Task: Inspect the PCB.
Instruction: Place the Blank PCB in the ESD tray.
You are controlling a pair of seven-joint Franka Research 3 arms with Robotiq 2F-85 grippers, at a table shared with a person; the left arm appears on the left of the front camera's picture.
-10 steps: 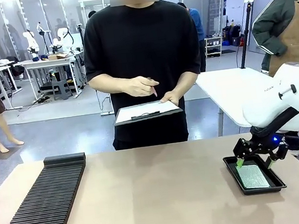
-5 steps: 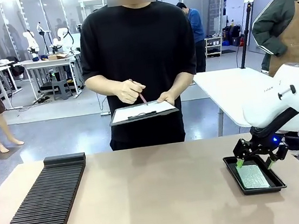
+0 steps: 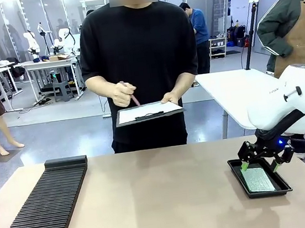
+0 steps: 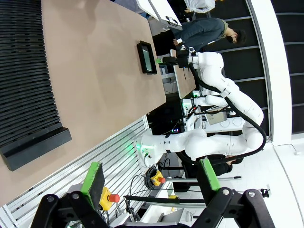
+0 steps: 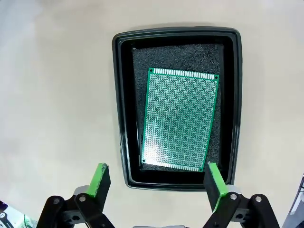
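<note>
1. Green PCB point(image 5: 180, 118) lying flat inside a shallow black tray point(image 5: 121, 118), slightly tilted against the tray's edges, on dark foam lining.
2. Tray point(image 3: 235, 176) resting on the tan table point(image 3: 163, 201), near its right side.
3. Right gripper point(image 3: 257, 166) hanging just above the tray's far end, fingers spread wide, holding nothing; green pads point(image 5: 213, 183) apart on either side of the tray's near edge, seen from the right wrist.
4. Left gripper point(image 4: 149, 183) well away from the table, off beyond its edge, fingers wide apart and empty.
5. Long black ribbed rack point(image 3: 42, 213) along the table's left side.
6. Person in a black shirt standing at the far side, holding a clipboard point(image 3: 149, 112) with white paper in one hand and a pen point(image 3: 134, 99) in the other hand point(image 3: 122, 94).
</note>
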